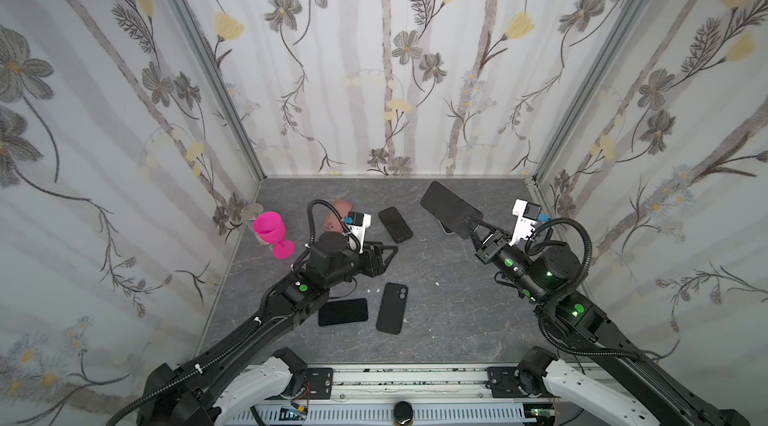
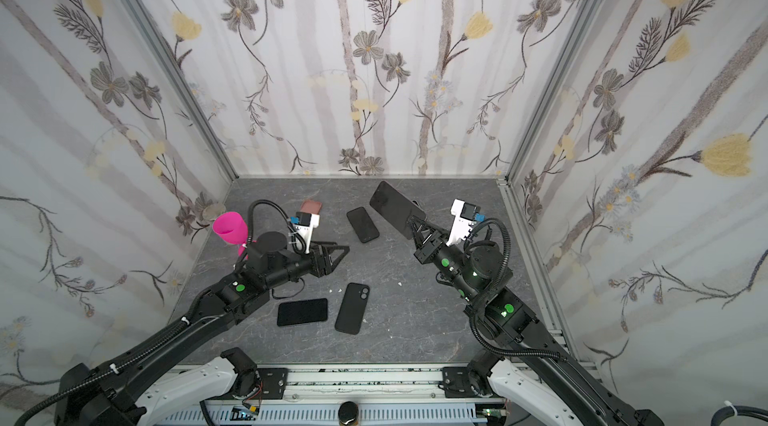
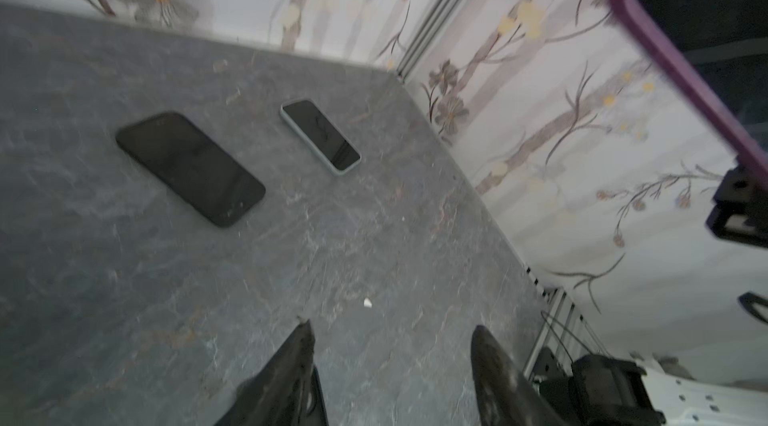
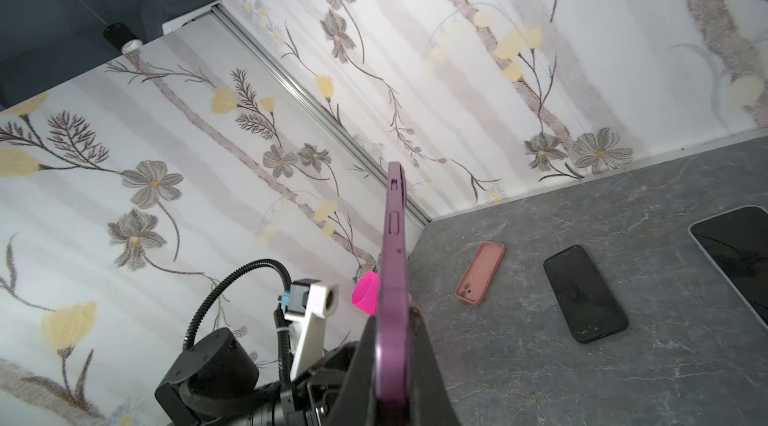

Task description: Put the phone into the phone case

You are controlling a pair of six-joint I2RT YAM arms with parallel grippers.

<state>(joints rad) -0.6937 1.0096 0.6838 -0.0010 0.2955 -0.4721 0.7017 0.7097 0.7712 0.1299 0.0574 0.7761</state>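
Observation:
My right gripper point(image 1: 470, 224) is shut on the lower end of a purple phone case point(image 4: 392, 262) and holds it up in the air over the back right of the table. Its dark face point(image 1: 451, 208) is turned upward in both top views; I cannot tell whether a phone sits inside it. My left gripper point(image 1: 390, 258) hangs open above the table's middle with nothing between its fingers point(image 3: 299, 353). A black phone point(image 1: 395, 224) lies flat just beyond it, and the purple rim point(image 3: 673, 50) shows at the edge of the left wrist view.
A light-rimmed phone point(image 3: 320, 135) lies under the raised case. A pink case point(image 4: 481, 272) and a pink goblet point(image 1: 272, 233) stand at the back left. Near the front lie a black phone point(image 1: 343, 312) and a black case point(image 1: 391, 307), back up. Patterned walls close three sides.

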